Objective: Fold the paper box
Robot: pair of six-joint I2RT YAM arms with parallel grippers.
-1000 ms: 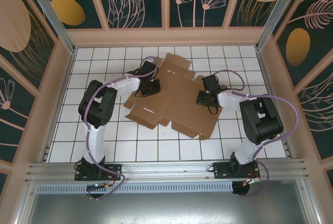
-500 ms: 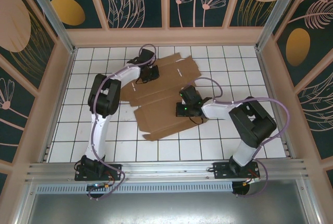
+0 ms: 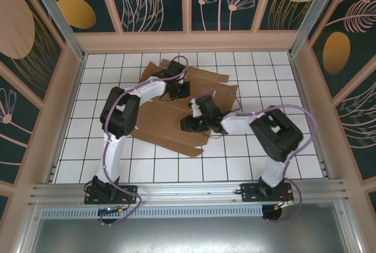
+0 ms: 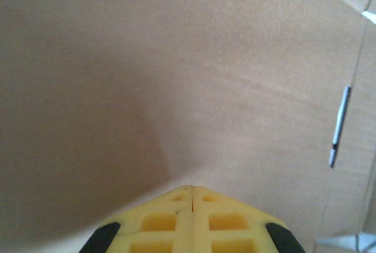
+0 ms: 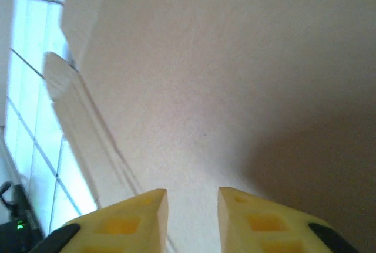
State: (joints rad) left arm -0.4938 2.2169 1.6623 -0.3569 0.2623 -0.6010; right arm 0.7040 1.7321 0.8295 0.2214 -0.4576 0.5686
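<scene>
The paper box is a brown cardboard sheet lying spread out flat on the white tiled floor, left of centre. My left gripper rests on its far part. In the left wrist view that gripper is shut, its yellow fingers pressed together with nothing between them, tip against the cardboard. My right gripper sits over the sheet's near middle. In the right wrist view it stands open just above bare cardboard, nothing between its fingers.
A narrow slot is cut in the cardboard right of the left gripper. White tiles show past the sheet's edge. Patterned walls enclose the floor, with an aluminium rail along the near edge.
The sheet has shifted left and turned clockwise. My right gripper has swept left across it and opened. My left gripper has moved right along the far part, staying shut.
</scene>
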